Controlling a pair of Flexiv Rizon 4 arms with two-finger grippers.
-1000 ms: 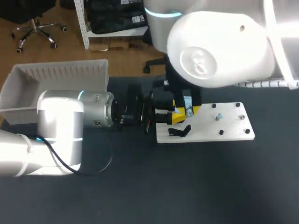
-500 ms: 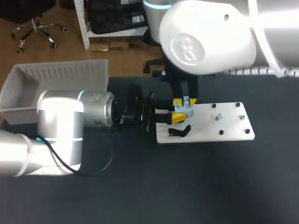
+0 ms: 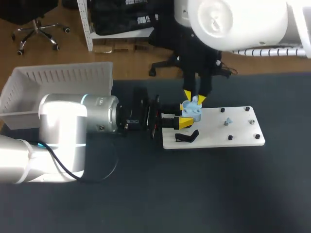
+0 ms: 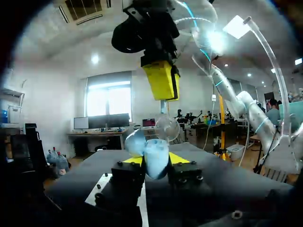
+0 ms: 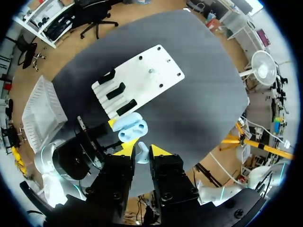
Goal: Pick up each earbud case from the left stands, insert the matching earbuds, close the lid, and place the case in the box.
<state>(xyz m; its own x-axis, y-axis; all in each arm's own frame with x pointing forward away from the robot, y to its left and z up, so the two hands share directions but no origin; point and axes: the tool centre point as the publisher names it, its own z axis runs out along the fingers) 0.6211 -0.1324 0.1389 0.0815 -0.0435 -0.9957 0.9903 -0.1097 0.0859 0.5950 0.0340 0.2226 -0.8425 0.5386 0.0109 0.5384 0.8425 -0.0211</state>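
One pale-blue earbud case (image 4: 156, 157), open, gripped by the left pincer (image 4: 155, 160): light, rigid, probably slippery, so best held across its body. One tiny earbud (image 5: 142, 154), easily dropped, pinched in the right pincer (image 5: 143, 150).

Blue case (image 3: 192, 111) — in left end effector (image 3: 185, 120)

Bright, even overhead light covers the dark tabletop (image 3: 160, 194), with only soft shadows near the arms. The white shell of the right arm (image 3: 233, 22) gleams, nearly washed out. In the left wrist view, ceiling lamps (image 4: 235, 27) flare and a far window (image 4: 106, 97) backlights the earbud case (image 4: 155, 158).
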